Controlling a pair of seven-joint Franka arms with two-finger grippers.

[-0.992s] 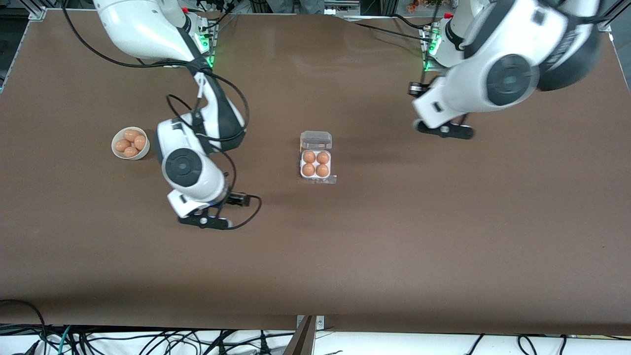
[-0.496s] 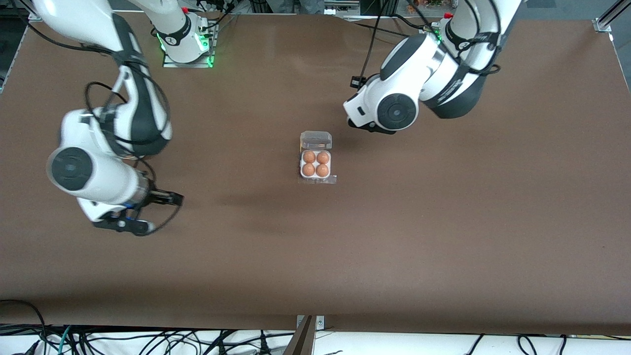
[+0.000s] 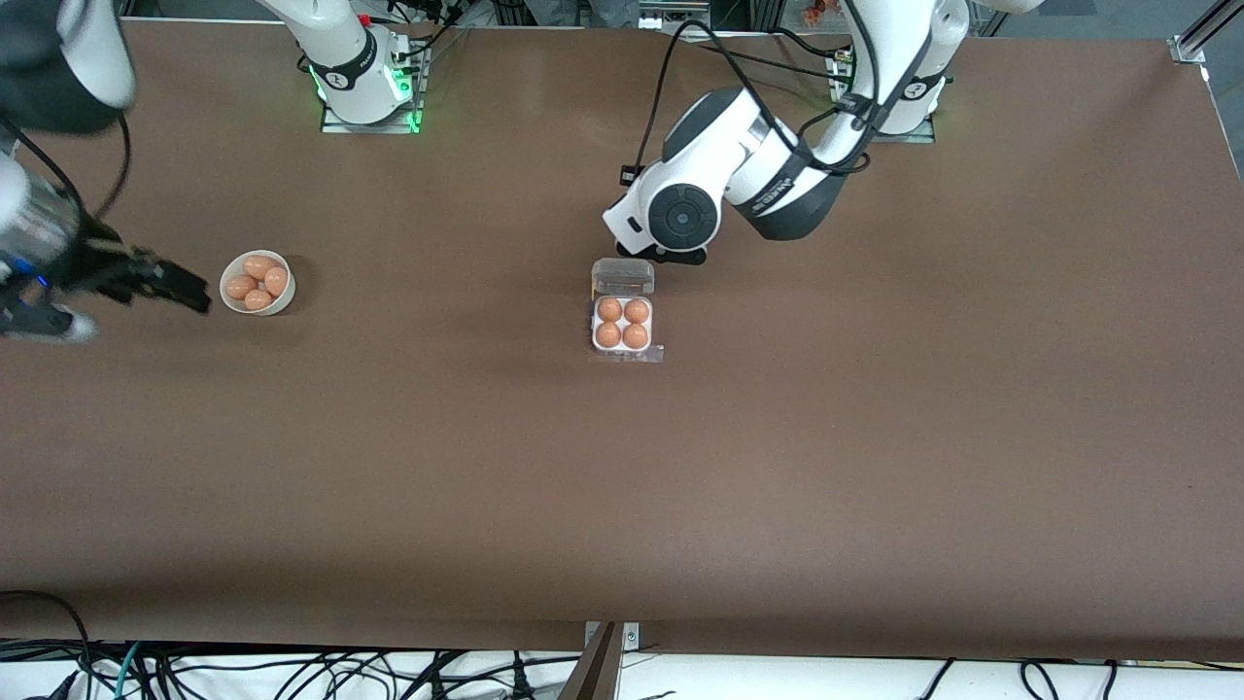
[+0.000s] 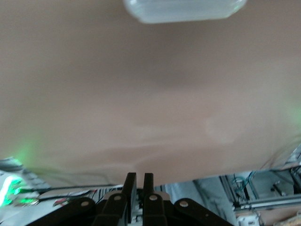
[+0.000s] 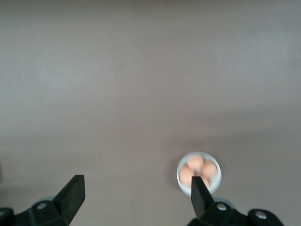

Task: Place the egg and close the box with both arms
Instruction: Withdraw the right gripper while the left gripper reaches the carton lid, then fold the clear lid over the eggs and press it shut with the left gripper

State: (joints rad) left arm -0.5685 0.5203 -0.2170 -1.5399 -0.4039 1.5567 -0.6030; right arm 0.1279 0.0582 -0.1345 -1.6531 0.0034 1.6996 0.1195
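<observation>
Box (image 3: 623,319) sits near the middle of the brown desk (image 3: 875,437), its whitish tray holding four brown eggs (image 3: 622,323), one per cell. The clear lid (image 3: 623,277) is hinged open and lies on the side of the tray farther from the front camera.

Left gripper (image 4: 138,186) hangs over the desk just beside the open lid, on the side toward the left arm's base; its fingers (image 4: 130,184) are pressed almost together and hold nothing. In the left wrist view, the lid edge (image 4: 183,9) shows as a pale, translucent shape.

Right gripper (image 5: 134,193) hangs over the right arm's end of the desk, beside a round white bowl (image 3: 257,283) that holds several brown eggs (image 3: 259,282). Its jaws are spread wide and empty. In the right wrist view, the bowl (image 5: 198,172) appears near one fingertip.
</observation>
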